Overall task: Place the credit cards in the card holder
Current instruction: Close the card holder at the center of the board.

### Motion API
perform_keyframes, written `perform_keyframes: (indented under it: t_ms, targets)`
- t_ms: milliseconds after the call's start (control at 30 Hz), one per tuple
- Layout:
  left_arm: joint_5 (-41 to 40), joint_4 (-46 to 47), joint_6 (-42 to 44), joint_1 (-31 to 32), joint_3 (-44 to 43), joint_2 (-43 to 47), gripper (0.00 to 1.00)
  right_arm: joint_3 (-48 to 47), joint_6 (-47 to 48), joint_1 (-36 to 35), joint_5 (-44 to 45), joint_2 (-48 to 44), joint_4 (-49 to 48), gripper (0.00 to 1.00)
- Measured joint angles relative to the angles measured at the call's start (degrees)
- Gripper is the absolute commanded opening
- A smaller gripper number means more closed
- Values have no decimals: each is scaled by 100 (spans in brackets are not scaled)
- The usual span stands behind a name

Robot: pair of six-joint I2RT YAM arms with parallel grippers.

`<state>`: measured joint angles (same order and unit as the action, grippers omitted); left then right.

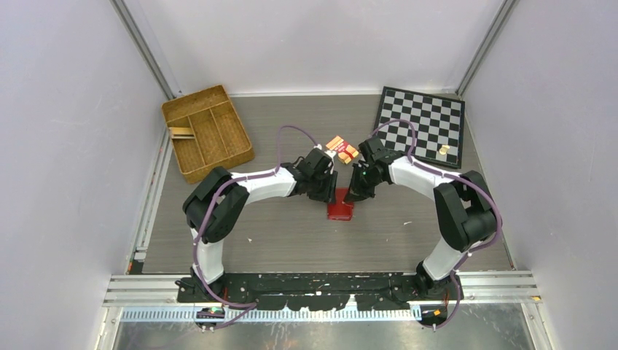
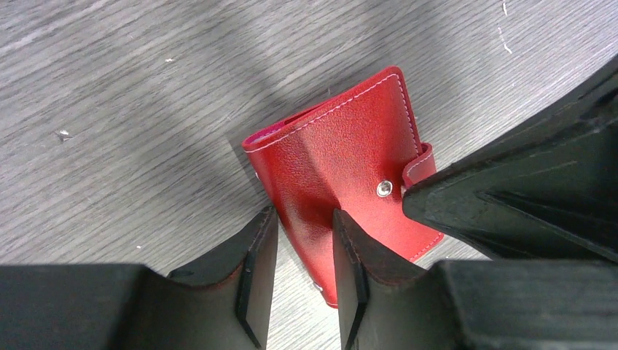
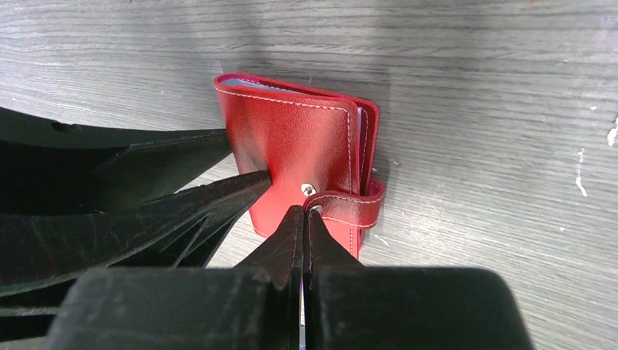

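one red card holder point(image 1: 340, 211), one wicker tray point(image 1: 229, 132), one chessboard point(image 1: 419, 122) and one orange-and-red banded pack point(image 1: 342, 149).

- We see the card holder point(image 2: 342, 168), red leather-like with white stitching, lying closed on the counter point(image 2: 109, 109).
- Its snap tab point(image 3: 353, 208) wraps round one edge.

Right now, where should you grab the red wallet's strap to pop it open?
Probably the free end of the snap tab, right beside the metal snap. The card holder lies flat and closed, and the tab wraps round its open edge onto the top cover, so come from above and pinch that loose end.
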<state>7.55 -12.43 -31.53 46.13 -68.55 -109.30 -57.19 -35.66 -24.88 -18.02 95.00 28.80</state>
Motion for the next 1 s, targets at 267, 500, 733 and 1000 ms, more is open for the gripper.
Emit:
perform_keyframes:
  t_ms: [267,500,733,1000]
  targets:
    - [0,-48,48,4,-52,-24,32,-2,7,15,-208,179,-151,1]
    - [0,-50,50,4,-55,-26,32,-2,2,28,-251,225,-225,1]
    - [0,-52,50,4,-55,-26,31,-2,-2,42,-334,275,-284,1]
    - [0,-63,50,4,-63,-33,31,-2,-46,39,-396,345,-487,0]
